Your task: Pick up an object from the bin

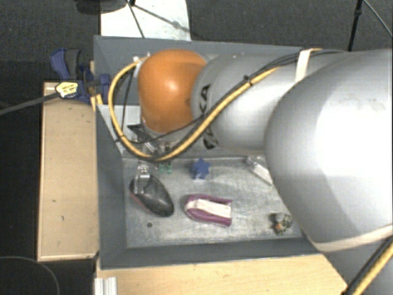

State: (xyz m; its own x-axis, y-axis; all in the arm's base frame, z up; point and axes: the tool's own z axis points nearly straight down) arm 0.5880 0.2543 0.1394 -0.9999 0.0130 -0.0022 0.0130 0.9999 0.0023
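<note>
My gripper hangs low at the left of the bin, its tip against the upper left end of a dark grey, rounded oval thing lying on the bin floor. To the right of that lies a purple and white packet-like thing, apart from the gripper. A small blue block sits near the back wall, right of the gripper. A tiny green bit lies close behind the gripper.
A small dark knobbly thing lies at the front right of the bin, and a silvery strip lies at the back right. The arm covers the bin's right and back parts.
</note>
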